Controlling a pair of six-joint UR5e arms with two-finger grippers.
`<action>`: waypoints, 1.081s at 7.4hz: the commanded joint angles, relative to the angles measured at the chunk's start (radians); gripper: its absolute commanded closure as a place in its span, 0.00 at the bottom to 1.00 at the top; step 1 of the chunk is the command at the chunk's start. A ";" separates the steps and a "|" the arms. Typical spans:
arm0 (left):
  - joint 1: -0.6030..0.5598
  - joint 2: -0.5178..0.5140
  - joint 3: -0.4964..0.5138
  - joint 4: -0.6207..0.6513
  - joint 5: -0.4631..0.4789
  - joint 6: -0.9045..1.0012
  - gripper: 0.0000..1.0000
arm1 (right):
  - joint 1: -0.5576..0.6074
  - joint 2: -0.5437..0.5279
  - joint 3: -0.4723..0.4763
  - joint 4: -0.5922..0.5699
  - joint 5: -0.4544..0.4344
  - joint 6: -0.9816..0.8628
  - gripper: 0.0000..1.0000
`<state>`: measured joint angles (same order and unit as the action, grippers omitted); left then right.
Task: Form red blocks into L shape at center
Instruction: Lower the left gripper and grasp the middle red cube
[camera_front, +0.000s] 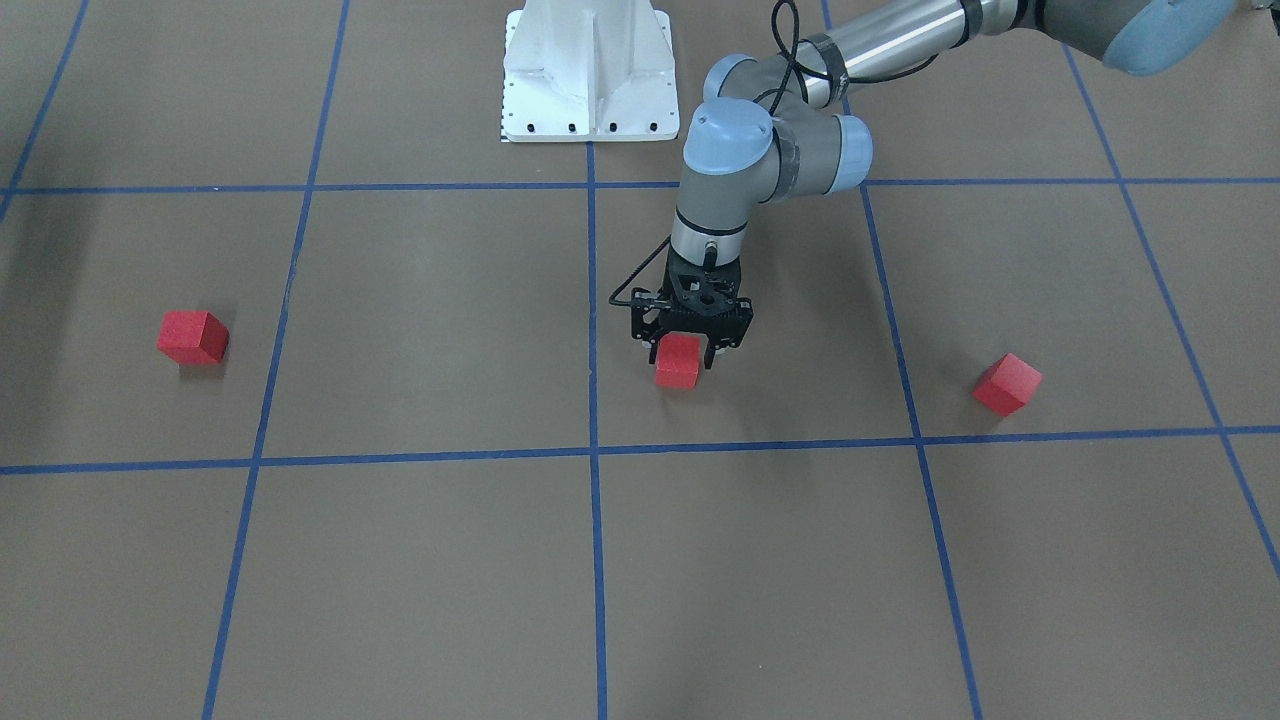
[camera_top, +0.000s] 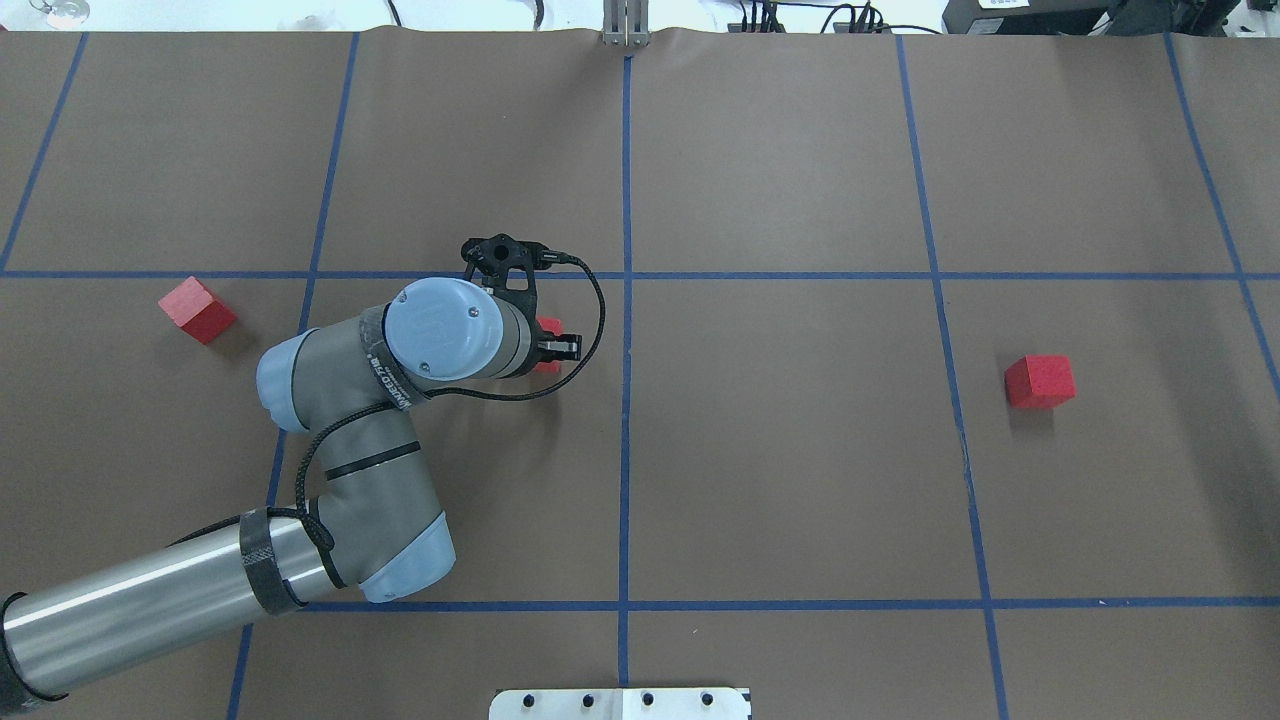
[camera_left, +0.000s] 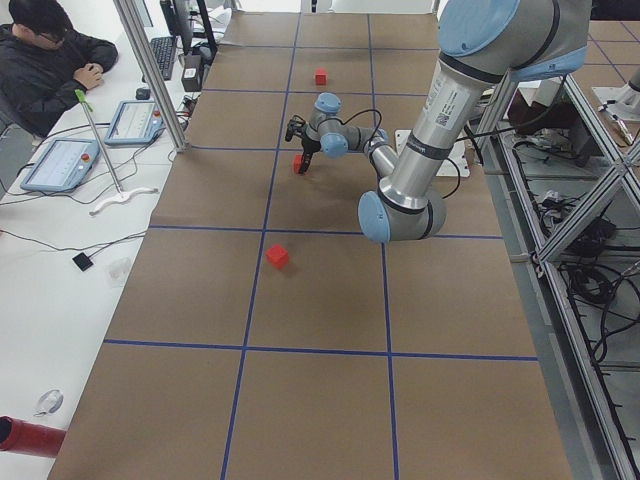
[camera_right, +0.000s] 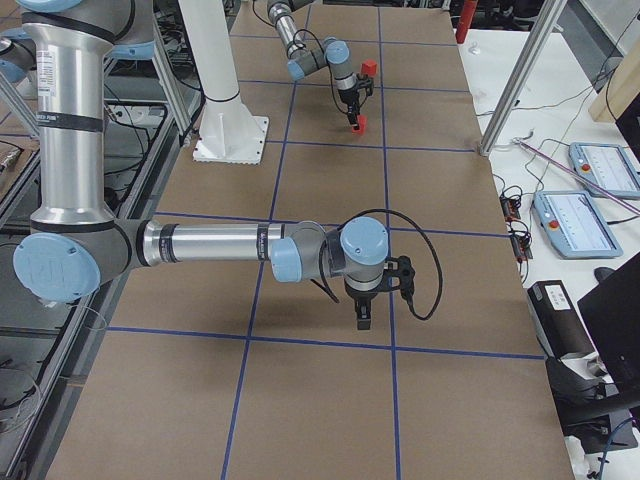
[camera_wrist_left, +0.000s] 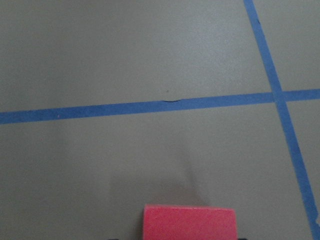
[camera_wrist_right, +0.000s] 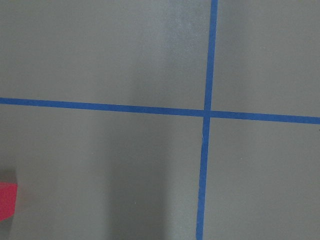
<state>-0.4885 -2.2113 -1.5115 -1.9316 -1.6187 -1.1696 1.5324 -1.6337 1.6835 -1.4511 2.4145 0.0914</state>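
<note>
Matte red blocks (camera_front: 193, 337), smooth brown paper surface (camera_front: 430, 320)

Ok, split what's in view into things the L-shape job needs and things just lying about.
For the job:
- red block between the left gripper's closing fingers
- red block on the robot's left
- red block on the robot's right
- center tape crossing

Just lying about:
- white base plate
- seated operator
- control tablets on the side bench
</note>
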 joint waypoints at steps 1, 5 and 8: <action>-0.001 -0.019 -0.010 0.003 -0.004 -0.042 1.00 | 0.000 0.000 0.001 0.000 0.000 0.001 0.01; -0.004 -0.269 0.126 0.243 0.000 -0.041 1.00 | 0.000 0.000 -0.001 0.000 0.000 0.001 0.01; -0.004 -0.304 0.235 0.132 0.029 -0.039 1.00 | 0.000 0.000 -0.001 0.000 0.002 0.001 0.01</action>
<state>-0.4917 -2.5075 -1.3057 -1.7693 -1.5958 -1.2090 1.5325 -1.6337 1.6828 -1.4512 2.4152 0.0920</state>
